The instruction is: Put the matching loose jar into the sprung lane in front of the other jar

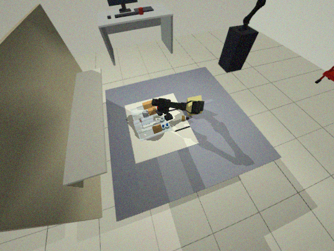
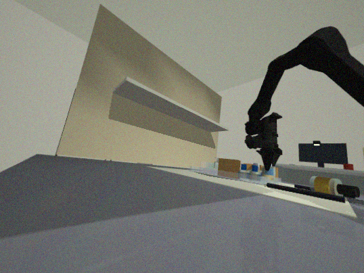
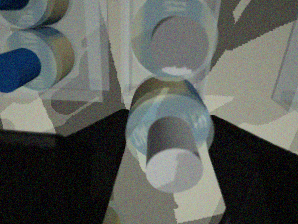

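The wrist view shows what the top view hides: the end effector [image 1: 168,117] [image 2: 268,166] [image 3: 167,119] gripping the grey-capped jar [image 3: 170,130], directly before the similarly capped lane jar [image 3: 176,42]; the held one is clear, bluish, tan-banded.

Across from me a grey desk [image 1: 136,19] [image 2: 308,171] carries a dark monitor [image 1: 122,2] [image 2: 322,153] and stands on pale floor tiles [image 1: 217,217], near plain pale walls [image 1: 310,34] [image 2: 37,84], shadows falling over the floor
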Motion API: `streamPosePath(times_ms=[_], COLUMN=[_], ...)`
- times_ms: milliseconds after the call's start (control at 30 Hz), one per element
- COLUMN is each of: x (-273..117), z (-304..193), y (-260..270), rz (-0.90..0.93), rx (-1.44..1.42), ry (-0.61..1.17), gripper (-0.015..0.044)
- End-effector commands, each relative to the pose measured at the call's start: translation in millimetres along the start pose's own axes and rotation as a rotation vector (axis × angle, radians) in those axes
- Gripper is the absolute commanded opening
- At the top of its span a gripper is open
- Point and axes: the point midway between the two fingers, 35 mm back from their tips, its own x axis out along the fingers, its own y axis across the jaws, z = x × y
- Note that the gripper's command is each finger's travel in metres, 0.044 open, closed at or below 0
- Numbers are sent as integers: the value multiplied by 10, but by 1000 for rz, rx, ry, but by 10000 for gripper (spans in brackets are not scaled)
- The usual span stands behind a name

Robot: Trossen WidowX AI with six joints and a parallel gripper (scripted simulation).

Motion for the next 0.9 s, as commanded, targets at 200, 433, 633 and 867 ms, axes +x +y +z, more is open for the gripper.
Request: streamPosePath(times_ms=[200, 433, 633, 867], x=[-34, -40, -45, -51], z=[117, 147, 173, 202], y=[9, 13, 17, 22], rz=[1, 1, 1, 1], rx=[-12, -12, -12, -12], ry=[-21, -21, -21, -21], gripper=[0, 0, 0, 0])
